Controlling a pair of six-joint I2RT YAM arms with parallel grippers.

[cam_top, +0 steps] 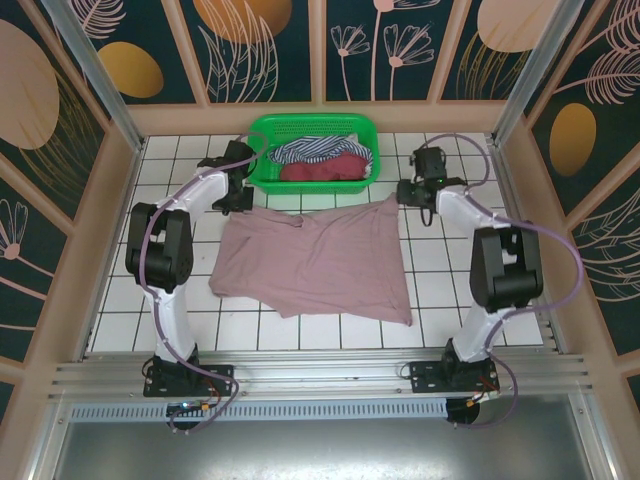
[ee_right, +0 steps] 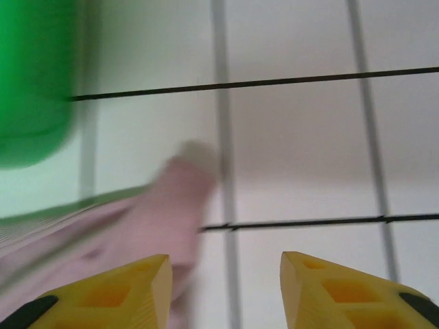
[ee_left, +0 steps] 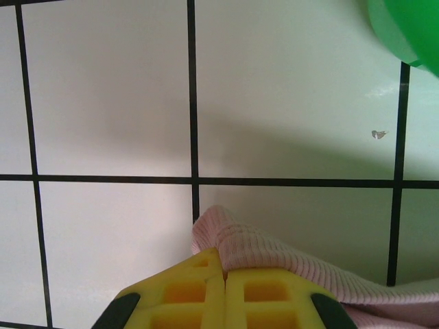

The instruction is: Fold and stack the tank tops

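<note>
A dusty pink ribbed cloth tank top (cam_top: 315,260) is spread flat mid-table, its long axis running left to right; which end is the neck cannot be told. Its far edge lies just beside the green plastic basket (cam_top: 262,170), where a navy-striped top (cam_top: 305,150) and a maroon top (cam_top: 322,171) are heaped. Bare white tiled table (cam_top: 180,300) is left on the near, left and right sides. The far-left corner is pinched by the left gripper (ee_left: 223,264); the right gripper (ee_right: 226,264) is opening by the far-right corner.
</note>
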